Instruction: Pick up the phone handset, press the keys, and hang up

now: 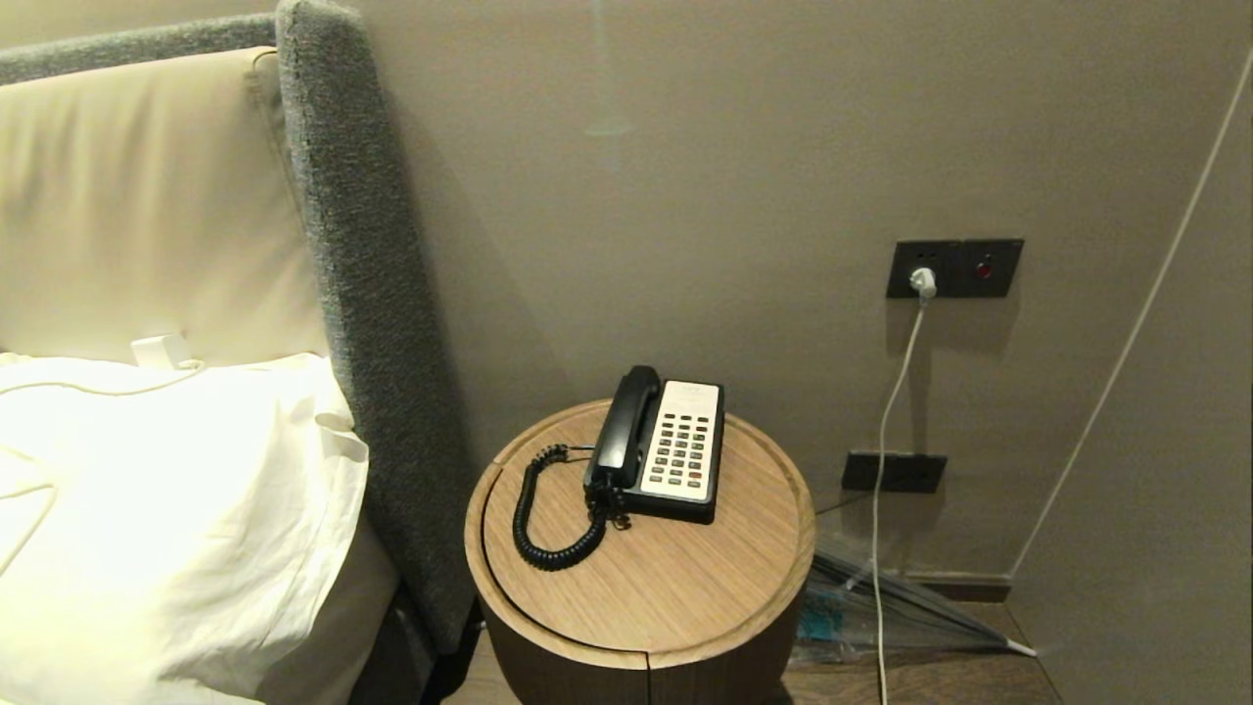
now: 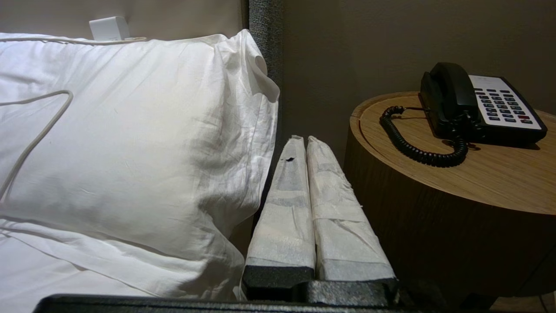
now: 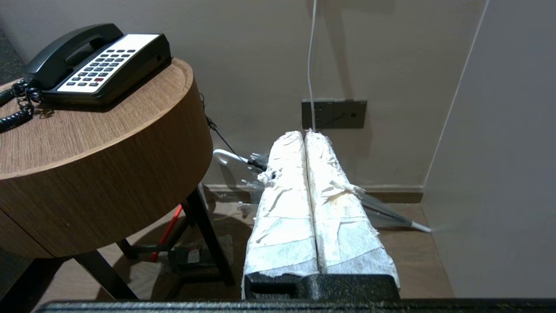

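Phone handset seated in cradle on phone base, atop round bedside table. Left gripper and right gripper pressed together, higher than tabletop. Risk: coiled cord dragging base during lift

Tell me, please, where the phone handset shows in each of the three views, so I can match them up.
Head view: the phone handset lies on the left side of the phone base, centre of the picture.
Left wrist view: handset at upper right, past the shut left gripper.
Right wrist view: handset at upper left, away from the shut right gripper.
Shared landmark: the round wooden table.
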Motion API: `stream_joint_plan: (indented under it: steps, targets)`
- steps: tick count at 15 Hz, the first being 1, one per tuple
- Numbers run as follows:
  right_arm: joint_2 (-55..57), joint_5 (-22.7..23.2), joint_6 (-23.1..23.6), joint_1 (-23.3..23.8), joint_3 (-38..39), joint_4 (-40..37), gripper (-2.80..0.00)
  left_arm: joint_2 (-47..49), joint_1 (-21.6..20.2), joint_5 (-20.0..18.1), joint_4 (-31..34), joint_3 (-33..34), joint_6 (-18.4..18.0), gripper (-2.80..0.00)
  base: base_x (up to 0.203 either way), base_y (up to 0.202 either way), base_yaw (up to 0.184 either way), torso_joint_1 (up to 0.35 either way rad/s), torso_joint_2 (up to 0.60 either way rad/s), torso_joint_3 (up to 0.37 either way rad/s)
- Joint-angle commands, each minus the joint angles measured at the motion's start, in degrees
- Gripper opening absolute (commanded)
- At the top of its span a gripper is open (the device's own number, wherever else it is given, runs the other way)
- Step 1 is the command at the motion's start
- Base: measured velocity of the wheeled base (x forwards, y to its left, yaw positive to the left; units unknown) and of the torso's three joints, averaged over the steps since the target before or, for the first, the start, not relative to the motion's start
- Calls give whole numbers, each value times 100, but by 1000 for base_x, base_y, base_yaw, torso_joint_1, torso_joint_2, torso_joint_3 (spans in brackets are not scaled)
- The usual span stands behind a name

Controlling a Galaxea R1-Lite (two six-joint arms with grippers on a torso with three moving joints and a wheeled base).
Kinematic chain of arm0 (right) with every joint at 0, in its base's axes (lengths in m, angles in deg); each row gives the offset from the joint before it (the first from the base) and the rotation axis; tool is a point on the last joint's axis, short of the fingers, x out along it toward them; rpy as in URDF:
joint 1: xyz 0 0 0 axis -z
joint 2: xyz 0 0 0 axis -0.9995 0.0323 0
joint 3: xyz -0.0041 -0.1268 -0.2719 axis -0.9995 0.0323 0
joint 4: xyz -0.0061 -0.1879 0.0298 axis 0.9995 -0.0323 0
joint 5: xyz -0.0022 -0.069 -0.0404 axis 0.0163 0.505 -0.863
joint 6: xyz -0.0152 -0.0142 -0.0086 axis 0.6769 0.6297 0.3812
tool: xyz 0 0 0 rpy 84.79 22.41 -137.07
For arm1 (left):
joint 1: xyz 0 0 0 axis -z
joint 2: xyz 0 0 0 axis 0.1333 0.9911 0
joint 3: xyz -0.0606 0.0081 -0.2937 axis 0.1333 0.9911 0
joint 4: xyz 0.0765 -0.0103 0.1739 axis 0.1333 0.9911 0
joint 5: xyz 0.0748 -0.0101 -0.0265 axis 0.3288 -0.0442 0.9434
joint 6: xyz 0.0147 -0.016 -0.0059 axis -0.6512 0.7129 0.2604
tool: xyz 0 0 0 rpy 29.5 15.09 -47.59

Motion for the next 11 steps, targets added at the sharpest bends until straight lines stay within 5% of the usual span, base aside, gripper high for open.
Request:
stream_joint_plan:
  steps: [1,11]
  targets:
    - [-10,18,16,2,-10,-17,-280,-2,-1,0,-5,229,0,-280,0,0,0,0,0,0]
    - [-10,-17,-90,2,-2,23,-280,-2,-1,0,-5,229,0,-280,0,0,0,0,0,0]
